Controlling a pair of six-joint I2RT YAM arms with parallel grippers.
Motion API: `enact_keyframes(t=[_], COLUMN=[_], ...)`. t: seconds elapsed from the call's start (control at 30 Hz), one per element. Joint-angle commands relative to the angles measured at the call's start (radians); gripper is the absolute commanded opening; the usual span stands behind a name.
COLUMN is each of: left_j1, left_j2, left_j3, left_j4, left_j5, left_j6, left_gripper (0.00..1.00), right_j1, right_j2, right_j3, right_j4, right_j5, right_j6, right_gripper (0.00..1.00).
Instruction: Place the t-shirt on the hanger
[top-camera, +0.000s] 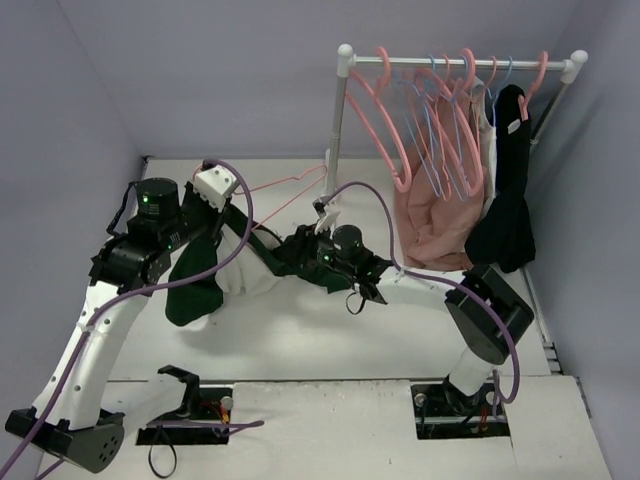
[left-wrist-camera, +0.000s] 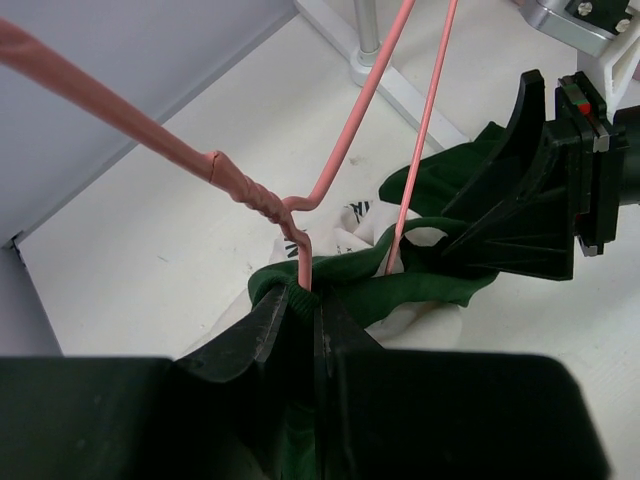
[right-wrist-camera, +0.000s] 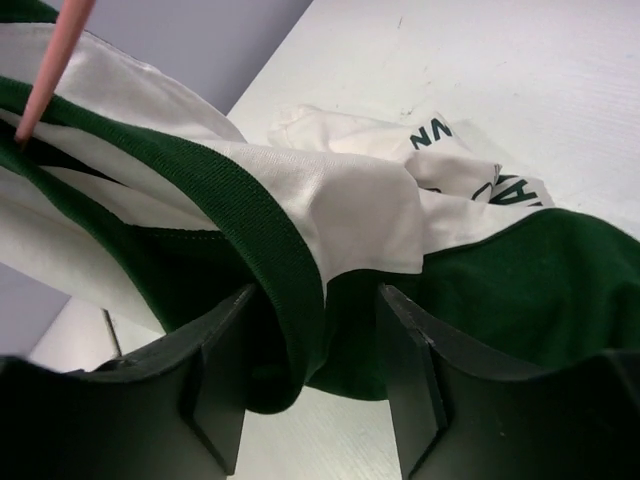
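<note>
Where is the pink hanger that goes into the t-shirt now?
Top view, left of centre: the hanger sits just left of the rack post, its wires entering the green collar of the t-shirt.

At centre-left of the top view you have the t-shirt (top-camera: 215, 275) between the left gripper (top-camera: 222, 215) and right gripper (top-camera: 298, 248); the hanger (top-camera: 290, 184) runs from it toward the rack (top-camera: 343, 110) at upper right.
</note>
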Motion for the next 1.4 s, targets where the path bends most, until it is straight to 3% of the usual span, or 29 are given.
enact_keyframes(t=[0.0,0.07,0.1,0.43,0.63,0.9,1.17,1.37], left_j1=[-0.005,-0.007,-0.007,-0.060,-0.094,-0.189,-0.263,-0.272], left_j2=[-0.030,-0.040,-0.051,-0.169,-0.150,-0.059,0.061,0.179], left_j3=[0.008,-0.004,-0.013,-0.126,-0.137,-0.100,0.043,0.296], left_j4=[0.067,0.058,0.052,-0.020,-0.056,-0.089,-0.096,-0.087], left_j5=[0.012,-0.023,-0.026,-0.205,-0.188,-0.337,-0.448,-0.453], left_j6=[-0.032,-0.051,-0.058,-0.021,-0.004,0.037,0.085,0.077], left_gripper=[0.00,0.00,0.00,0.00,0.00,0.00,0.00,0.00], right_j1=[0.003,-0.011,-0.014,-0.226,-0.290,-0.300,-0.269,-0.139], right_j2=[-0.023,-0.047,-0.061,-0.299,-0.313,-0.310,-0.285,-0.223], right_j3=[0.023,-0.003,-0.005,0.019,0.097,0.247,0.420,0.616], right_j4=[0.105,0.083,0.080,-0.296,-0.410,-0.525,-0.633,-0.717], right_j5=[0.055,0.098,0.101,0.160,0.166,0.156,0.106,0.119], right_j6=[-0.031,-0.054,-0.057,-0.233,-0.303,-0.390,-0.472,-0.512], right_gripper=[0.26,0.03,0.00,0.00,0.00,0.00,0.00,0.00])
